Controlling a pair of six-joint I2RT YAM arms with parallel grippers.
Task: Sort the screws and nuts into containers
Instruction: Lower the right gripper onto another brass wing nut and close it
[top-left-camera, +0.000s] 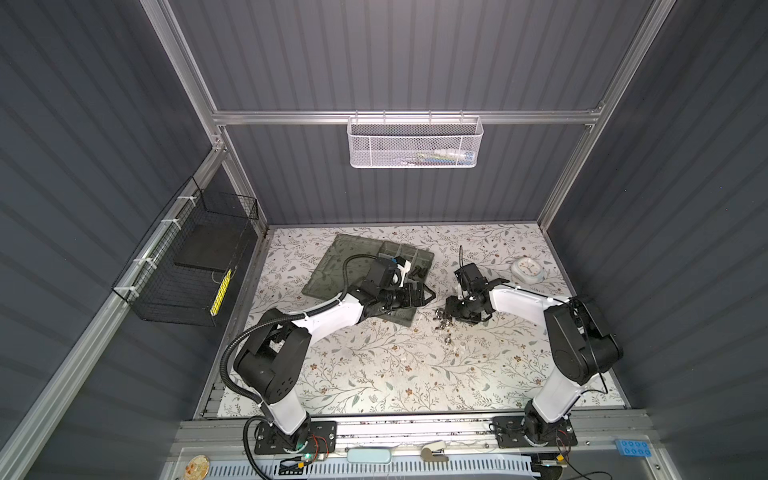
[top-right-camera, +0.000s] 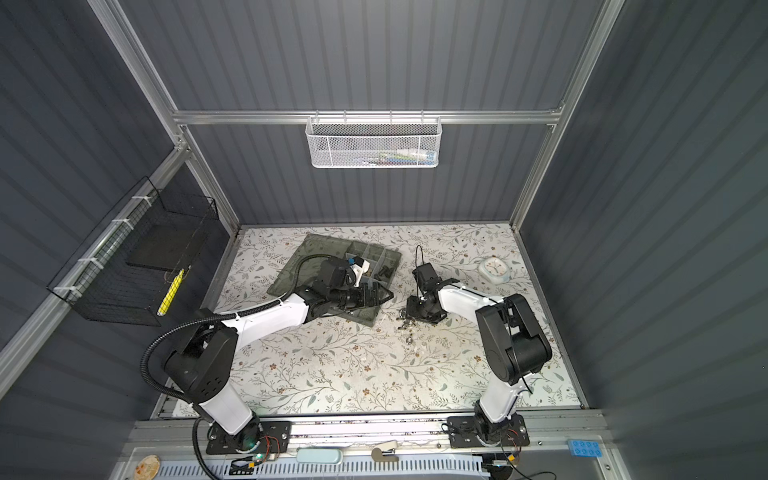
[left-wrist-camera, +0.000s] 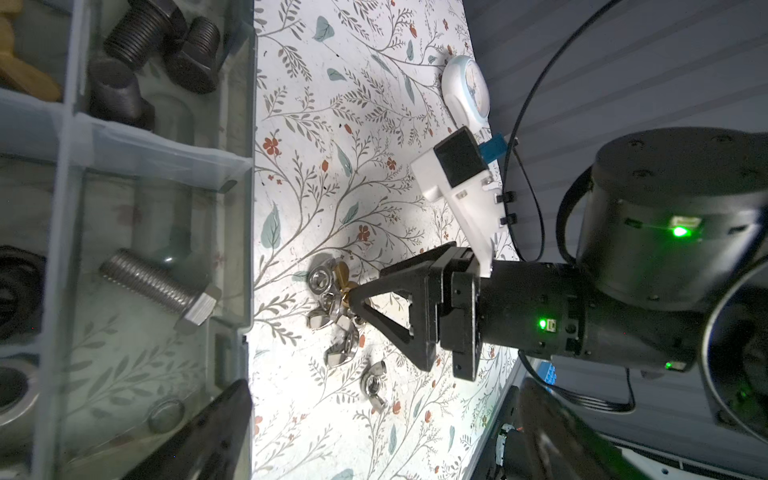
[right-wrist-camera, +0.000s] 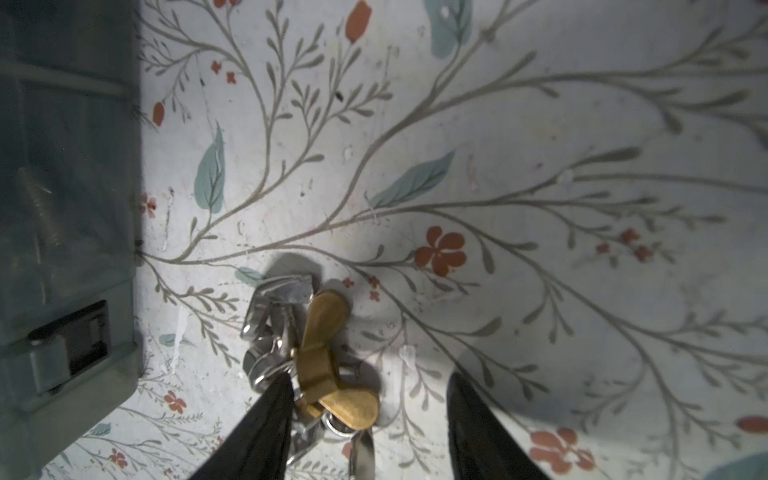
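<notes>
We are at the pick step: the right gripper (right-wrist-camera: 368, 380), jaws spread and pinching nothing, straddles a brass wing nut (right-wrist-camera: 324, 353) in the pile of nuts (left-wrist-camera: 332, 307) on the table (top-left-camera: 374, 374), just beside the organiser box (left-wrist-camera: 248, 208). The next move calls for closing on that nut alone, then carrying it to one of the containers (left-wrist-camera: 124, 353). Silver nuts touching it may lift too. The left gripper (top-left-camera: 426, 296), spread and empty, hangs over the box and crowds the drop; black screws (left-wrist-camera: 158, 45) already lie in one compartment.

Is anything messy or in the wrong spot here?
Yes. A little heap of nuts lies loose on the table, beside the organiser box rather than inside it. They are jumbled together, with a brass one lying on top of the silver ones.
</notes>
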